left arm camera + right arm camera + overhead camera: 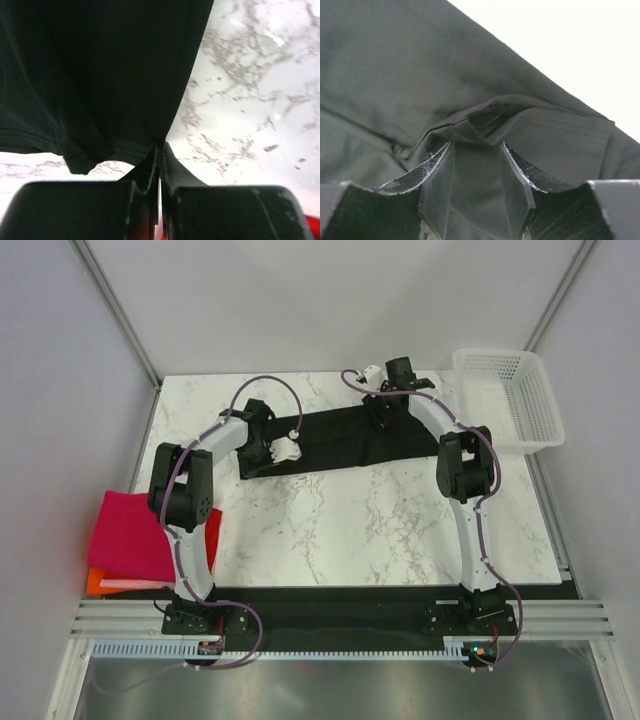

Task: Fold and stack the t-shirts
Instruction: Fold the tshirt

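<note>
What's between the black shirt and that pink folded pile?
Overhead view: only bare marble table, with the left arm's elbow over it, separates the black t-shirt from the pink folded shirt.

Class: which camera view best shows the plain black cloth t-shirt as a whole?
Top external: it shows the plain black cloth t-shirt nearly whole, lying in a long, narrow strip. Left wrist shows only a hemmed edge pinched by the left gripper; right wrist shows only folds at the open right gripper.
</note>
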`<state>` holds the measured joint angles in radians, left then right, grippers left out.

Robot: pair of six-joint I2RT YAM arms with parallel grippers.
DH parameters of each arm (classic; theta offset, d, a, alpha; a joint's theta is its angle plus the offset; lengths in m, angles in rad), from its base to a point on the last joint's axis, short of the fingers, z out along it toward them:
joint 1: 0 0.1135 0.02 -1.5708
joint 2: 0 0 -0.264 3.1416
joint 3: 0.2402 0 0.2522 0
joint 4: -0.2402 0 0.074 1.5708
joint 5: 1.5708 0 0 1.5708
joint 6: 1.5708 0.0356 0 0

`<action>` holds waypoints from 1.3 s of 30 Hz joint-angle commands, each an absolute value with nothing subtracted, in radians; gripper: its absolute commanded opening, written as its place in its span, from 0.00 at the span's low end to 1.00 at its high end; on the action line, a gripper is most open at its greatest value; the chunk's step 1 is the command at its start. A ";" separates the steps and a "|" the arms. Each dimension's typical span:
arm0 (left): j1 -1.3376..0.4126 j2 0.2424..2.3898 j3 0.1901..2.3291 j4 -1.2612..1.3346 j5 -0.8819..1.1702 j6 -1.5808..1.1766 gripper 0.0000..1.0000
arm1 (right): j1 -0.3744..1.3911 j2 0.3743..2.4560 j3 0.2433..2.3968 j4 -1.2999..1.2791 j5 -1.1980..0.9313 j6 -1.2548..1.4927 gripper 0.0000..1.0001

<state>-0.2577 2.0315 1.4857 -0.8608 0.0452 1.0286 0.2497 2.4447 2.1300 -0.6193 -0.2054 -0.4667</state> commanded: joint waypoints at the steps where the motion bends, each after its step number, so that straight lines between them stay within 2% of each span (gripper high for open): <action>1: -0.282 1.944 1.462 -0.907 0.048 0.983 0.02 | 0.265 2.471 2.204 -0.588 -0.218 -0.451 0.49; 16: -0.443 1.826 1.414 -1.066 0.043 0.824 0.03 | 0.301 2.508 2.270 -0.584 -0.212 -0.453 0.51; 24: -0.538 1.757 1.332 -1.187 0.139 0.739 0.04 | 0.298 2.363 2.235 -0.572 -0.072 -0.468 0.53; 28: -0.607 1.706 1.281 -1.238 0.273 0.724 0.10 | 0.296 2.290 2.160 -0.577 -0.035 -0.460 0.54; 31: -0.646 1.681 1.295 -1.305 0.412 0.707 0.22 | 0.296 2.231 2.084 -0.606 -0.018 -0.433 0.54; 32: -0.646 1.672 1.308 -1.318 0.460 0.701 0.29 | 0.296 2.188 2.051 -0.601 -0.021 -0.434 0.54; 33: -0.644 1.660 1.333 -1.321 0.466 0.700 0.36 | 0.295 2.169 2.022 -0.597 -0.020 -0.437 0.54; 35: -0.644 1.626 1.342 -1.287 0.422 0.699 0.42 | 0.295 2.140 1.968 -0.595 -0.009 -0.436 0.55; 39: -0.643 1.631 1.290 -1.175 0.305 0.718 0.42 | 0.296 2.123 1.921 -0.598 -0.006 -0.436 0.54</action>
<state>-0.6468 1.6497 1.3010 -1.2442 0.3435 0.7330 0.2970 2.1529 1.9533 -0.5983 -0.0269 -0.4515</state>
